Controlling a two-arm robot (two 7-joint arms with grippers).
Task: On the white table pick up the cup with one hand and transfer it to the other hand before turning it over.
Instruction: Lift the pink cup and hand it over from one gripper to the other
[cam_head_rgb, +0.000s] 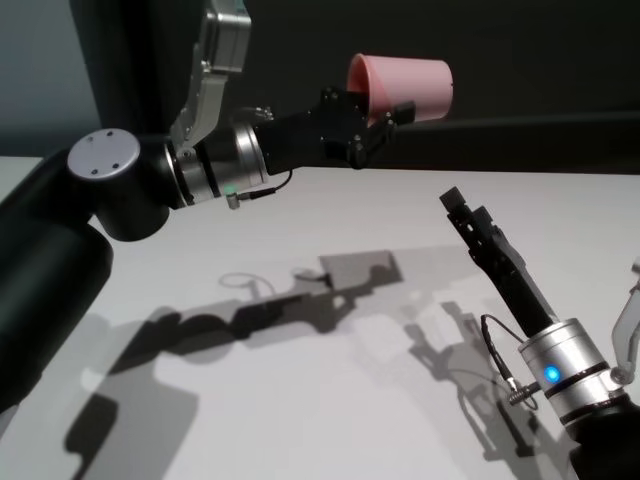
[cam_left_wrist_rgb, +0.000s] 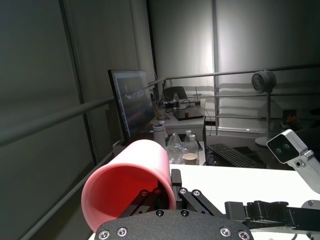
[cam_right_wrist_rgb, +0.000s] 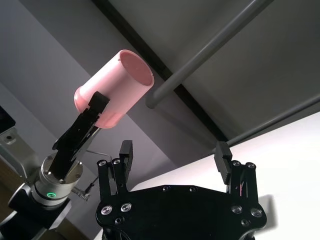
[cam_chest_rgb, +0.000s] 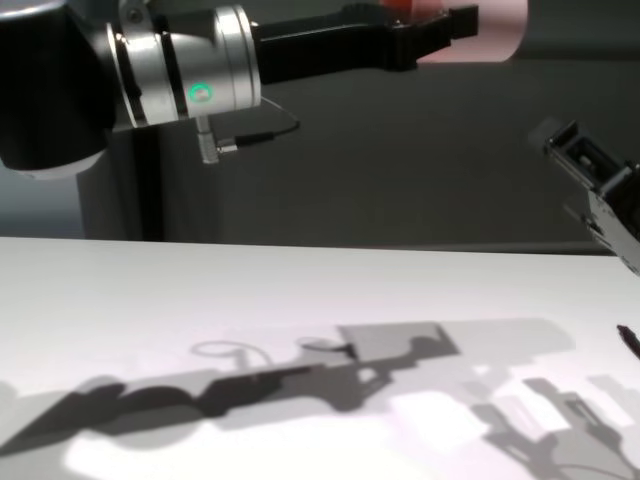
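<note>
1. Cup (cam_head_rgb: 405, 88) — head view: held on its side, high above the white counter (cam_head_rgb: 330, 400), clamped in the left pincer (cam_head_rgb: 385, 125); the right pincer (cam_head_rgb: 460, 208) is lower and apart.
2. Left wrist view: the cup's mouth faces the camera.
3. Right wrist view: the right pincer's fingers (cam_right_wrist_rgb: 125, 152) are spread wide — holding nothing.
4. Chest view: the cup sits at the top edge.
</note>
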